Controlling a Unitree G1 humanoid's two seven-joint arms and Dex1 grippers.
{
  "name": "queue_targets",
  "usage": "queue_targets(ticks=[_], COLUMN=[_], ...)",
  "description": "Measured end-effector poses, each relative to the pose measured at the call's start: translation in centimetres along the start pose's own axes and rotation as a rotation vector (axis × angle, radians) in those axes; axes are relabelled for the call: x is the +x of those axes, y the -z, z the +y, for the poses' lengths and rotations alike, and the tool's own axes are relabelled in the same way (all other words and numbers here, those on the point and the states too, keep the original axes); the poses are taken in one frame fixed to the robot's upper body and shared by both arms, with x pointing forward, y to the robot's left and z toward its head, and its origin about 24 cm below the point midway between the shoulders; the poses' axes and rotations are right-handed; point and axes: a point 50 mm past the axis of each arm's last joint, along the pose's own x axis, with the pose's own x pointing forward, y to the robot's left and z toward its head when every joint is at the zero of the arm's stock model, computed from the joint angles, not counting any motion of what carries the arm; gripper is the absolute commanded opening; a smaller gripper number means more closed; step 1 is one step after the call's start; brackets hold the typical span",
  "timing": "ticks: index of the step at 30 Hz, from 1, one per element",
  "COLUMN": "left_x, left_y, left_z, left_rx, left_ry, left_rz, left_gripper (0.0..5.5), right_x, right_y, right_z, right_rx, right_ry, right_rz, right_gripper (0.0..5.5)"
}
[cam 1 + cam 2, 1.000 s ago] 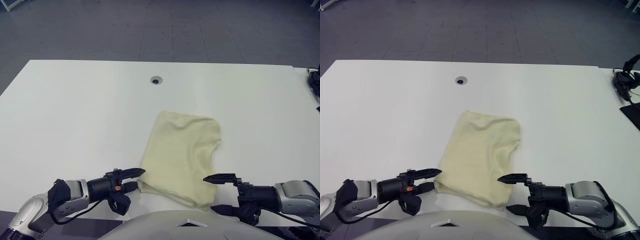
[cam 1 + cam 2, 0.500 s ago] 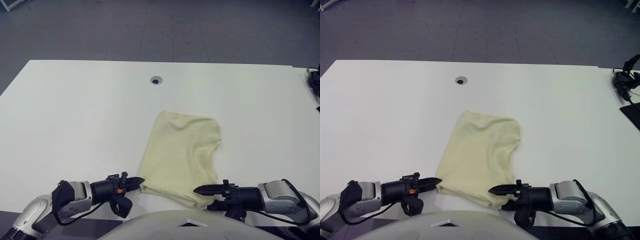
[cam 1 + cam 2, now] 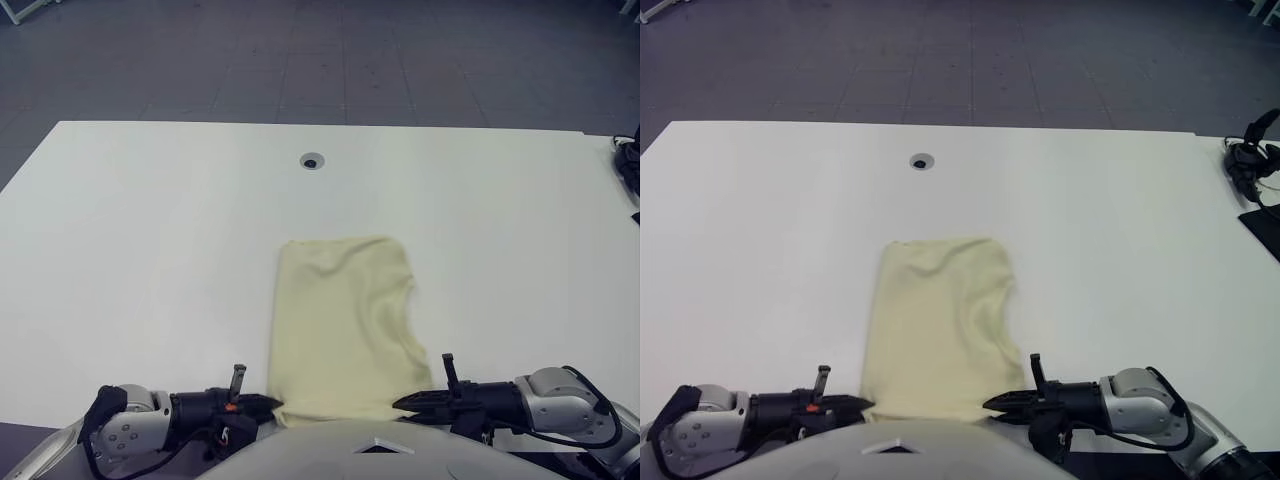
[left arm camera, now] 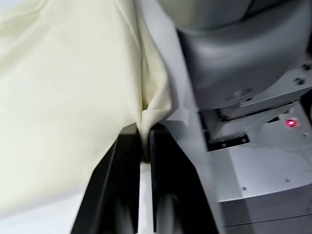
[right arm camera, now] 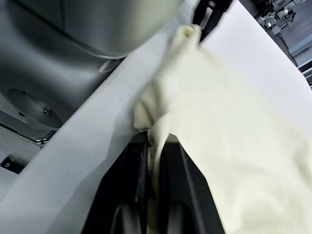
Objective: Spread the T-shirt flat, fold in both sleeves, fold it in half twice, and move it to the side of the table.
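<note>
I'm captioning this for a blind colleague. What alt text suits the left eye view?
A folded pale yellow T-shirt lies on a white table, its two near corners pinched by the left claw and the right claw. A small round hole sits in the table beyond it.

Even, diffuse light from above. The white bench (image 3: 150, 250) reads bright, near glare, against a dim grey floor (image 3: 300, 60). Shadows are faint and soft-edged. In the left wrist view the fingers (image 4: 114, 190) show dark and matte.

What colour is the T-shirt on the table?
Pale yellow, plain; the T-shirt shows best in the left eye view.
</note>
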Motion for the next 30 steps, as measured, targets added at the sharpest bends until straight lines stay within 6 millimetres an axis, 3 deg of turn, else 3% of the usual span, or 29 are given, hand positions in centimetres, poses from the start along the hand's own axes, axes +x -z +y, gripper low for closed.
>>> queue_targets(ticks=[2,7,14,24,28,30], left_x=[-0.2,-1.3,-3.5,-5.9,-6.5,-6.4], left_y=[-0.4,-0.9,-2.8,-4.1,-4.1,-4.1], left_z=[-0.7,-1.1,1.1,4.4,6.4,7.5], left_rx=[-0.079,-0.205,-0.313,-0.29,-0.233,-0.21], left_ry=[0.062,0.139,0.072,0.035,-0.013,-0.028], left_rz=[-0.021,-0.073,-0.226,-0.314,-0.303,-0.307], left_gripper=[0.1,0.1,0.1,0.1,0.1,0.1], right_x=[-0.1,-0.9,-3.8,-5.2,-4.9,-4.7], right_y=[0.1,-1.1,-4.2,-5.8,-4.7,-3.3], right_z=[-0.3,-1.1,-3.7,-8.4,-9.3,-9.9], right_rx=[0.065,0.418,0.768,0.687,0.615,0.591], right_ry=[0.004,0.006,-0.064,-0.015,0.021,0.071], right_rz=[-0.002,-0.113,-0.386,-0.455,-0.359,-0.291], right_gripper=[0.12,0.12,0.12,0.11,0.11,0.11])
